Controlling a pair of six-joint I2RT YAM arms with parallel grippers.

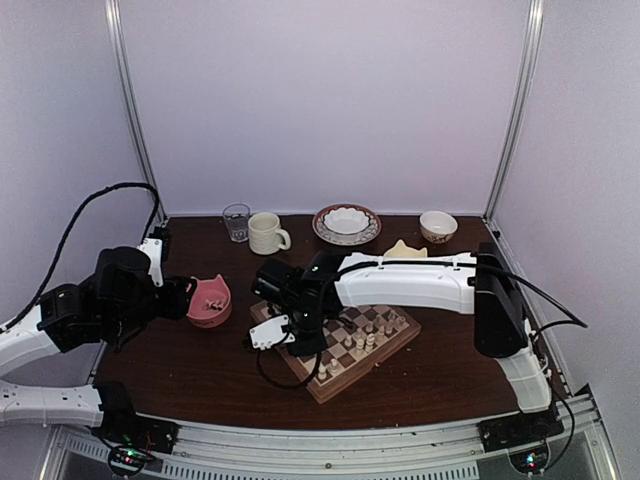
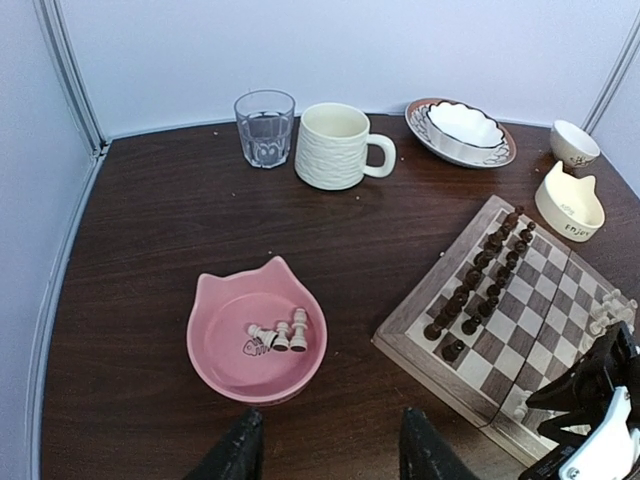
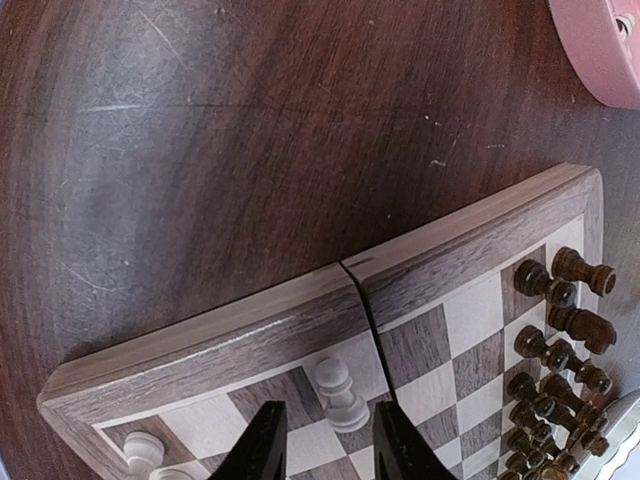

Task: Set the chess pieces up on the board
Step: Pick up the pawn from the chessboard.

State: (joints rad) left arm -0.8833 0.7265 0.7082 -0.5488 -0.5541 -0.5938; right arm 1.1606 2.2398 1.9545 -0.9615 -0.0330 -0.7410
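Right jaws stand apart by a cream pawn [image 3: 337, 385] on the board [image 3: 250, 320] — left jaws open too.

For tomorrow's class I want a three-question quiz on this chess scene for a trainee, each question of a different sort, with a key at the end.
1. True or false: the pink bowl holds cream chess pieces.
2. What stands right beside the glass? A mug; B spoon; C bottle.
3. Fill in: the right gripper hangs over one side of the ___.
Key: 1 true; 2 A; 3 board.
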